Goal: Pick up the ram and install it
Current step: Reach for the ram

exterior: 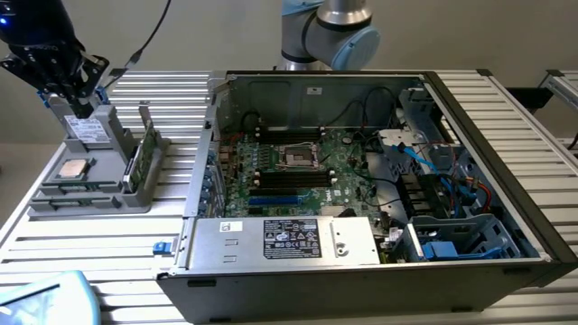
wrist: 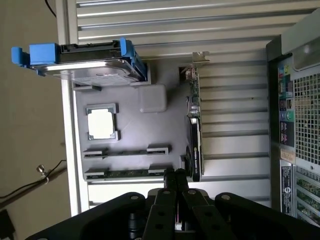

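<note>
The gripper point(wrist: 176, 176) is held over the grey parts tray point(wrist: 165, 131) with jaws pressed together, nothing pinched. The ram point(wrist: 127, 174) is stood on edge in the tray's near slot, presumably for grasping from above.

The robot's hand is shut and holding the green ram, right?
Not quite. The hand is shut, but it holds nothing. The wrist view shows the ram lying in the grey holder, beside the shut fingertips.
</note>
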Available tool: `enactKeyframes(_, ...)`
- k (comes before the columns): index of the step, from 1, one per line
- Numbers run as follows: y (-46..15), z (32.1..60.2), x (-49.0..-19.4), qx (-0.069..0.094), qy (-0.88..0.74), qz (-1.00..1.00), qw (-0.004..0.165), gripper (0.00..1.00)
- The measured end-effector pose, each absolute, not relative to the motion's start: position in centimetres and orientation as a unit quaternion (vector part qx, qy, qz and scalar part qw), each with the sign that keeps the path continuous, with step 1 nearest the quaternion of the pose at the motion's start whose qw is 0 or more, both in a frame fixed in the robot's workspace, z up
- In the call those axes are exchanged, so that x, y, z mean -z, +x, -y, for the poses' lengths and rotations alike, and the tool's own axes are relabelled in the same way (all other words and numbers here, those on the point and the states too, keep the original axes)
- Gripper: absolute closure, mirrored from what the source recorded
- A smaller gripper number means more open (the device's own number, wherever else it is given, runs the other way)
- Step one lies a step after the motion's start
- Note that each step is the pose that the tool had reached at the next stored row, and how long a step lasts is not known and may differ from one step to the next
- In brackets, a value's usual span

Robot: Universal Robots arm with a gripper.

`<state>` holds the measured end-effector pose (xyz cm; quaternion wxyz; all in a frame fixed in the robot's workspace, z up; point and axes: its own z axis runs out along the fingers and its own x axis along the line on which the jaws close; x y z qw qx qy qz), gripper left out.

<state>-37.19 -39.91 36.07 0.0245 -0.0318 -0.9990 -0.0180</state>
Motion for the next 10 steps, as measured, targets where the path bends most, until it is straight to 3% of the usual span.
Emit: enactKeyframes(10, -38.11, 40.29, -35.2, 0.017, -0.027, 0.999, 0.037, 0.9)
